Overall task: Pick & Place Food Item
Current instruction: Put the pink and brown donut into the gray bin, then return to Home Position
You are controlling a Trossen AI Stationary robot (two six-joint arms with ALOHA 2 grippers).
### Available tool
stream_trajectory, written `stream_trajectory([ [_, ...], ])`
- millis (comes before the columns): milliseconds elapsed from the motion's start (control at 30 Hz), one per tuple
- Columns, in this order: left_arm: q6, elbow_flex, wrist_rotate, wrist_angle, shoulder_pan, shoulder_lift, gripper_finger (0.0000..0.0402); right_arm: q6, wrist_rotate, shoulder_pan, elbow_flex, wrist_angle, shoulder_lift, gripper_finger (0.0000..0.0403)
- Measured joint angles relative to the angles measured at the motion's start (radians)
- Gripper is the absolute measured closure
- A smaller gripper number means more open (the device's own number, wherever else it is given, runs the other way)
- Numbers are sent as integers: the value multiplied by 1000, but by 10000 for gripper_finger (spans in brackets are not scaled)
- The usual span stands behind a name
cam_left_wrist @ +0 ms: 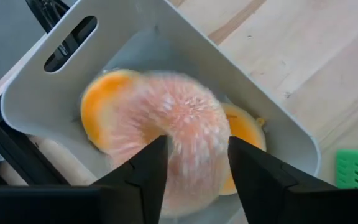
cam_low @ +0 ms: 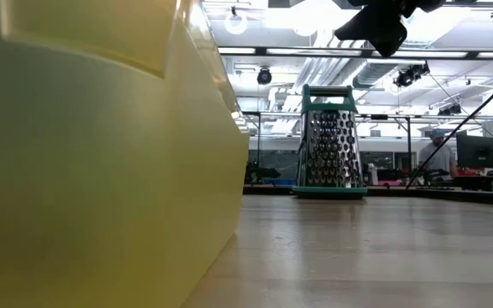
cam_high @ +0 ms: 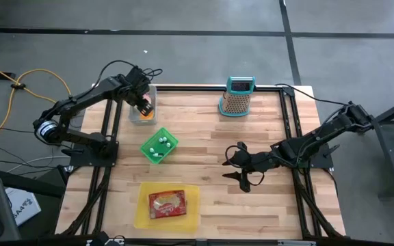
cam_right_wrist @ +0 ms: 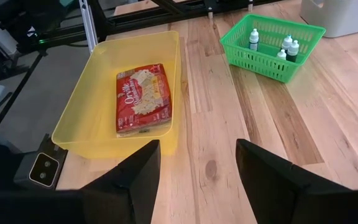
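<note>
A pale grey bin (cam_high: pixel 135 117) with handle slots stands at the table's far left corner. My left gripper (cam_high: pixel 143 104) hangs over it, pointing steeply down, fingers apart (cam_left_wrist: pixel 197 163). Just beyond the fingertips, inside the bin, a round pale orange food item (cam_left_wrist: pixel 179 127) shows blurred. Sharper orange food (cam_left_wrist: pixel 99 102) lies on the bin floor (cam_left_wrist: pixel 142 53) beside it. I see no finger touching the item. My right gripper (cam_high: pixel 242 171) hovers open above the table's right middle (cam_right_wrist: pixel 197 163), holding nothing.
A green basket (cam_high: pixel 159 145) with small bottles stands left of centre. A yellow tray (cam_high: pixel 139 212) holding a red popcorn packet (cam_high: pixel 167 203) sits at the near edge. A metal grater (cam_high: pixel 237 96) stands at the far edge. Bare wood lies between them.
</note>
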Motion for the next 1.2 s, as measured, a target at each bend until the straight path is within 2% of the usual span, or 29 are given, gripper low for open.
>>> stream_trajectory([
  [167,0,0,0,2,0,0,231,0,0,0,0,0,0,205],
  [767,1,2,-2,14,-3,0,231,0,0,0,0,0,0,205],
  [1000,5,103,-2,-3,-47,1,231,0,0,0,0,0,0,205],
  [1200,3,199,29,-12,-148,0,231,0,0,0,0,0,0,205],
])
